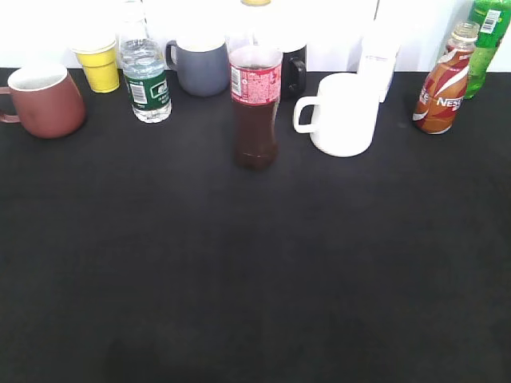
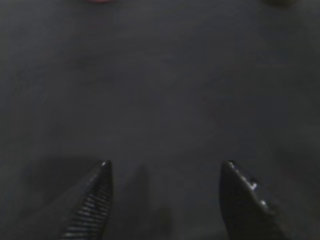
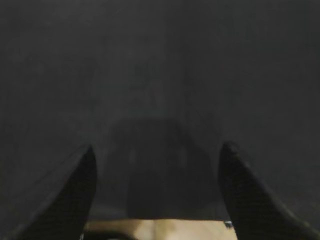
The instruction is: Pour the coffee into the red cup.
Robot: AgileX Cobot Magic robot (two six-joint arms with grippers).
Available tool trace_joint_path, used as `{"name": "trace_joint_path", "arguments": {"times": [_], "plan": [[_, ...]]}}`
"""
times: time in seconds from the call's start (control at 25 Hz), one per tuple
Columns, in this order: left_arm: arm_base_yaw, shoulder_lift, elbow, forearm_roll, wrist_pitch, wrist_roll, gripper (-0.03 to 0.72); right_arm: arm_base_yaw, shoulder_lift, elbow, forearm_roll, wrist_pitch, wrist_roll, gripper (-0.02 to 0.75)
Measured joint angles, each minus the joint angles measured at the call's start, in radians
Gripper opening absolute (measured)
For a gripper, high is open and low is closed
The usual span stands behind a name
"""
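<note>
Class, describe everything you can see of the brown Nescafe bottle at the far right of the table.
The Nescafe bottle is a small curvy bottle wrapped in a brown label with white and red swirls and white lettering. Its neck looks like clear plastic, and the cap cannot be made out clearly. It stands upright on the black table near the back right corner, just in front of a green bottle and apart from the white mug. No tool touches it.
</note>
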Motion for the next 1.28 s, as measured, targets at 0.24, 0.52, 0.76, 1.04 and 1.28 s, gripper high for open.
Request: {"name": "trace_joint_path", "arguments": {"times": [0.24,0.52,0.76,1.04,1.28], "plan": [[0.217,-0.125,0.000,-0.001,-0.001,0.000,0.509,-0.033,-0.153,0.000,0.000,0.001,0.000,0.589],[0.219,-0.199,0.002,0.000,-0.001,0.000,0.508,-0.049,-0.214,0.000,0.000,0.000,0.000,0.589],[0.219,-0.199,0.002,0.000,-0.001,0.000,0.478,-0.049,-0.214,0.000,0.000,0.001,0.000,0.589],[0.219,-0.199,0.002,0.002,-0.001,0.000,0.449,-0.049,-0.214,0.000,0.000,0.001,0.000,0.589],[0.219,-0.199,0.002,0.002,-0.001,0.000,0.361,-0.049,-0.214,0.000,0.000,0.000,0.000,0.589]]}}
